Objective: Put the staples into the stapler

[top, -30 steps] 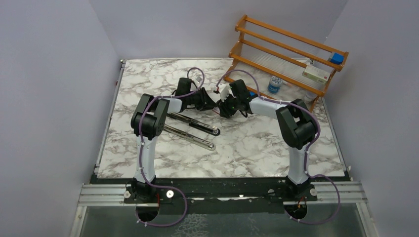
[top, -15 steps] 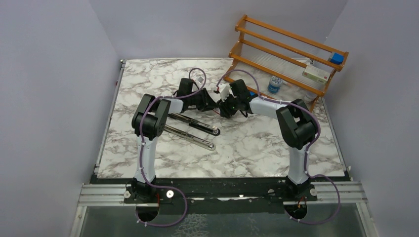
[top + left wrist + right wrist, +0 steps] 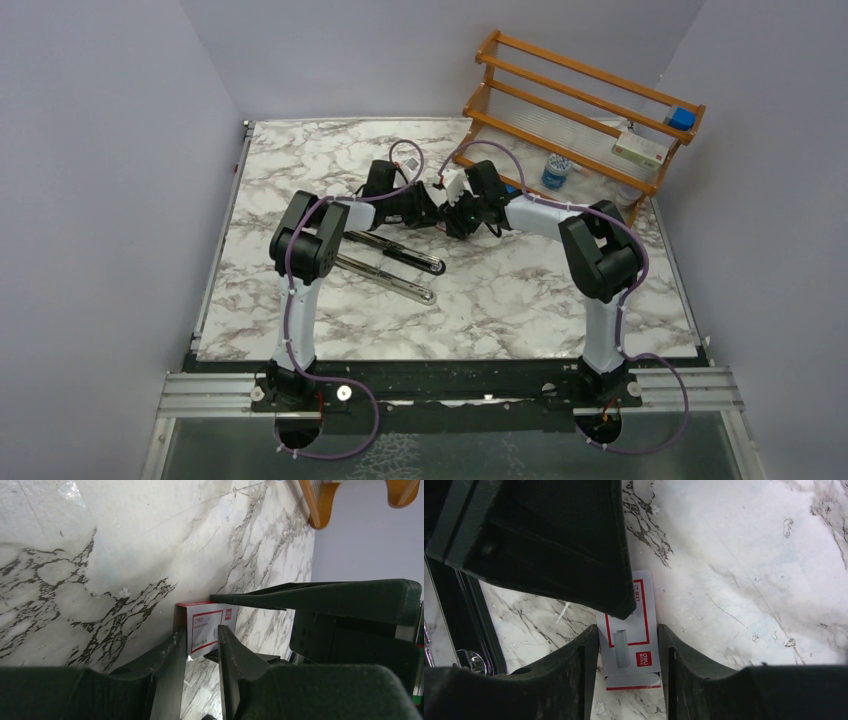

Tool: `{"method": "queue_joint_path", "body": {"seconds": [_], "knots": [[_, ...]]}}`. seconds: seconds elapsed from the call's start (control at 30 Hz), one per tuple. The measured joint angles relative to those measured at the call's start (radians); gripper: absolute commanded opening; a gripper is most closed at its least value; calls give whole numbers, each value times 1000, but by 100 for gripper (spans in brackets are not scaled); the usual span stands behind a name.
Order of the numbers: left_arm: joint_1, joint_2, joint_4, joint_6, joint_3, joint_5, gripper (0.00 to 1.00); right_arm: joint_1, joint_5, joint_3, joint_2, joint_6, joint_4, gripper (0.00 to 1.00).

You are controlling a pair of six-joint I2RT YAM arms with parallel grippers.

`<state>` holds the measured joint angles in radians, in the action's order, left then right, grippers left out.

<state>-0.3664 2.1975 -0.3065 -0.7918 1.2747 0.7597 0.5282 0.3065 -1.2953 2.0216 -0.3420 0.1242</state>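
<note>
Since a second ago my left arm has edged right and a little nearer the front, so the two tools now meet mid-counter [image 3: 520, 290]; the stapler [image 3: 395, 257] has not moved and lies swung open just left of them, black arm and silver channel splayed apart. My left tool [image 3: 200, 632] pinches the staples box [image 3: 644, 615], white with a red-framed label, its inner tray peeking out. My right tool [image 3: 627, 629] brackets the box's sides; I cannot tell whether it presses.

The black stapler [image 3: 400, 256] lay hinged open, silver channel showing; the staples [image 3: 630, 645], a red-bordered white box, sat beyond it
</note>
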Motion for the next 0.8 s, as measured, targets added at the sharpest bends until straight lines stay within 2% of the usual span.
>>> {"method": "queue_joint_path", "body": {"seconds": [0.2, 0.5, 0.7, 0.8], "knots": [[-2, 0, -6, 3, -4, 6, 32, 0, 0, -5, 2, -1, 7, 45], [-2, 0, -14, 8, -14, 1, 16, 0, 2, -11, 4, -8, 20, 45], [-1, 0, -18, 7, -21, -6, 12, 0, 5, -11, 4, -9, 22, 45], [0, 0, -24, 5, -24, -6, 10, -1, 5, -11, 4, -10, 23, 49]]}}
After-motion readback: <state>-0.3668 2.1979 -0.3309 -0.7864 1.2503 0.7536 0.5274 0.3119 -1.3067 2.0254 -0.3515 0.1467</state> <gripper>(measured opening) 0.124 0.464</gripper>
